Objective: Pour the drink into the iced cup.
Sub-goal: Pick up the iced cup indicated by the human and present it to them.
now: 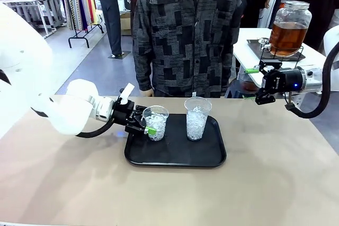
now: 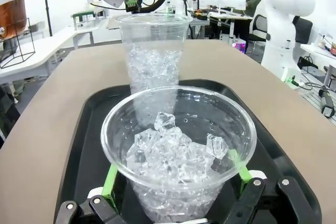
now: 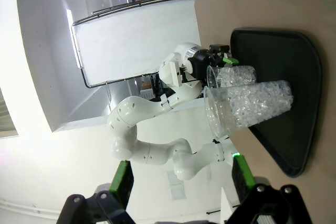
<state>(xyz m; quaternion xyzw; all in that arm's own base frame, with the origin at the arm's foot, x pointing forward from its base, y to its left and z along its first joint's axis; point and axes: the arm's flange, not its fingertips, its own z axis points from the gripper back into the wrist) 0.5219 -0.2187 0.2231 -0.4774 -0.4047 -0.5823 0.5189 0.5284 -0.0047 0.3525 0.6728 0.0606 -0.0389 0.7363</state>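
Observation:
Two clear iced cups stand on a black tray (image 1: 175, 154). My left gripper (image 1: 149, 121) is open, with its green pads (image 2: 110, 179) on either side of the left iced cup (image 1: 155, 123), low on its wall; I cannot tell whether they touch it. In the left wrist view that cup (image 2: 178, 145) is close up between the fingers of the left gripper (image 2: 176, 174). The second iced cup (image 1: 197, 119) stands to its right. The drink (image 1: 287, 34), amber in a big glass jar, sits on a wire stand on the side table at far right. My right gripper (image 1: 254, 84) hangs open and empty in front of it.
A person (image 1: 185, 30) in a patterned shirt stands at the far edge behind the tray. The right wrist view is rolled sideways and shows both cups (image 3: 252, 100), the tray (image 3: 278, 145) and the left arm (image 3: 157, 114). Bare tabletop (image 1: 275, 173) lies around the tray.

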